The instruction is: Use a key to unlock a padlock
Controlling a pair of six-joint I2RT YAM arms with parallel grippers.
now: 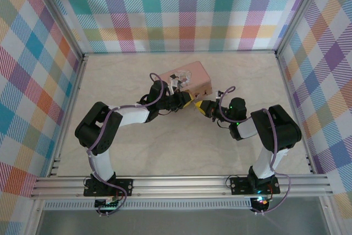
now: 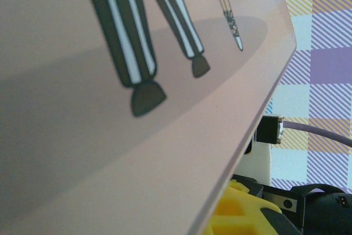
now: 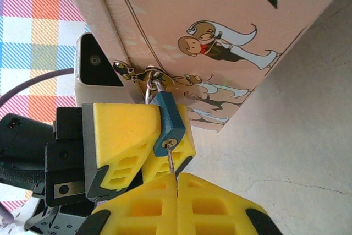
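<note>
A tiny teal-blue padlock [image 3: 169, 122] hangs by its silvery shackle from the brass hasp [image 3: 135, 72] of the pink cartoon-couple tin [image 3: 220, 31]. My left gripper [image 3: 165, 136] is shut on the padlock's body, one yellow finger [image 3: 121, 130] on each side. A thin metal key [image 3: 173, 160] sits with its tip in the keyhole, and my right gripper [image 3: 177, 182] is shut on its other end. From above, the left gripper [image 1: 188, 102] and right gripper [image 1: 204, 106] meet at the tin's [image 1: 190, 78] near front. The tin's lid [image 2: 110, 136] lies close across the left wrist view.
The tin stands mid-table on a pale marbled surface [image 3: 308, 147]. Plaid walls [image 1: 181, 9] and aluminium frame rails close in the back and both sides. The right arm's white wrist camera [image 2: 264, 155] and its cable sit just past the tin's edge.
</note>
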